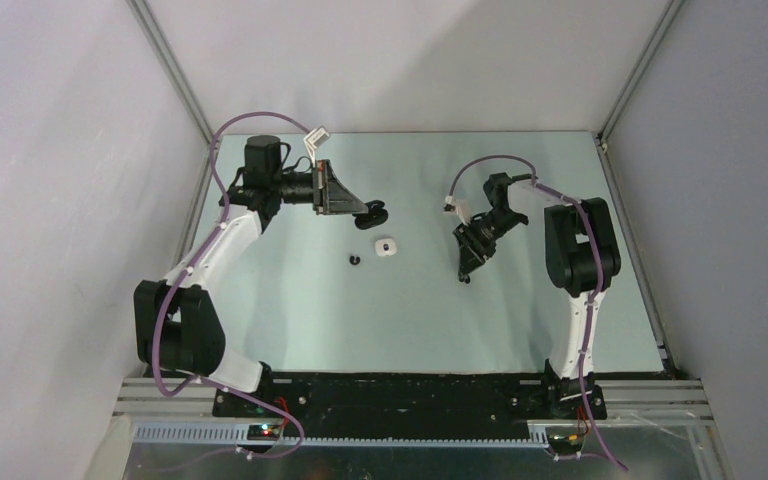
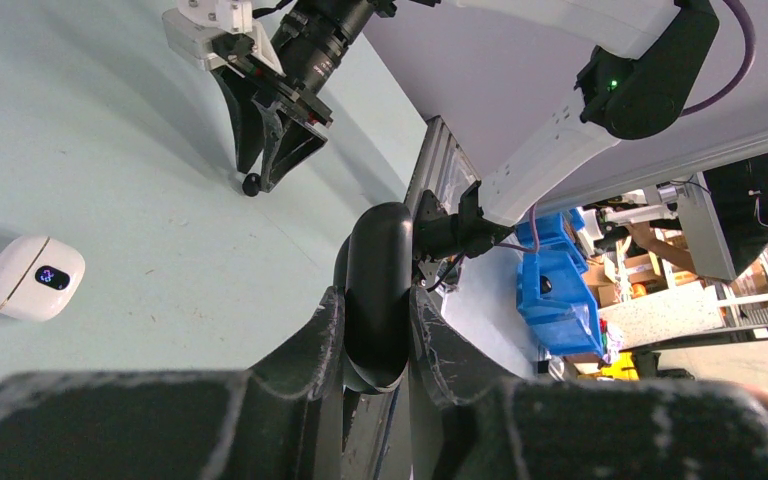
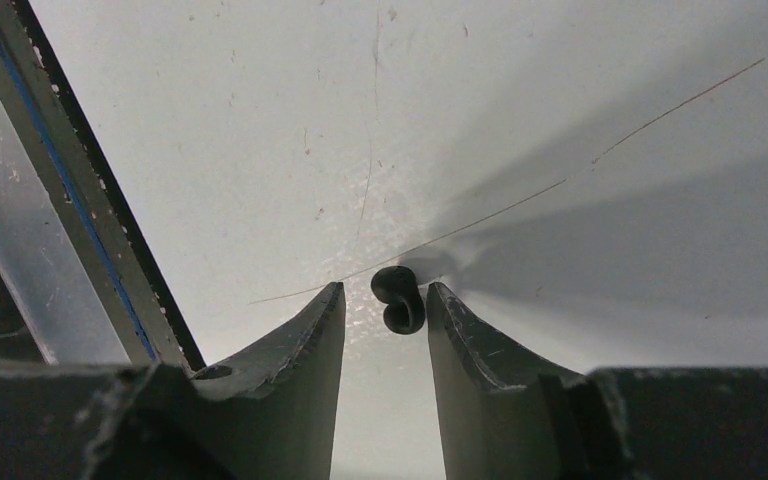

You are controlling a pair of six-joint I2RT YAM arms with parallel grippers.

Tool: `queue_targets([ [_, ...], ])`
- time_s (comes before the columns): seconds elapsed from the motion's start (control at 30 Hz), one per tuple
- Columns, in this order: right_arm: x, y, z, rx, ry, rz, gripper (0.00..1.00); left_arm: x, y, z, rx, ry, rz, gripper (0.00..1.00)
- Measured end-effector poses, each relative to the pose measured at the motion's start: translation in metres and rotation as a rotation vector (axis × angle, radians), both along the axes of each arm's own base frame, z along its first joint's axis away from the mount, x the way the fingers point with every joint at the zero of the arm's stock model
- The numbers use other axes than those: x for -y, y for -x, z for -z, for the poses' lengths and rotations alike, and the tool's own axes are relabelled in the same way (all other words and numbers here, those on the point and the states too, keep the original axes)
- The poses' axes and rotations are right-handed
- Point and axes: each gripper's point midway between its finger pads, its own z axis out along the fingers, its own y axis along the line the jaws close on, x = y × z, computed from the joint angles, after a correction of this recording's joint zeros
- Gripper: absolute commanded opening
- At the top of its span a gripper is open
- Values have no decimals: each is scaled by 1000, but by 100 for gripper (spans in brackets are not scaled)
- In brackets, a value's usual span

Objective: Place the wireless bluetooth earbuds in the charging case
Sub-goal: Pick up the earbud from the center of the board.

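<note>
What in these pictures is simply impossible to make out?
- Black case, left wrist view: lower half hidden between the left jaws.
- White case, left wrist view: shut, contents hidden.
- Loose black earbud, top view: too small for detail.
- Other black earbud, right wrist view: contact with right jaws unclear.

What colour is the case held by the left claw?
Black; the case shows best in the left wrist view.
</note>
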Motion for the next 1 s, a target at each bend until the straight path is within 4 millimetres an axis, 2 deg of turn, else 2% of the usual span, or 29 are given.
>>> queue_targets([
  [0.6,10,-8,10,53,67,-14,28,0,0,0,0,0,0,0],
  [1.0,3,-2,8,159,108,-101,25,0,0,0,0,0,0,0],
])
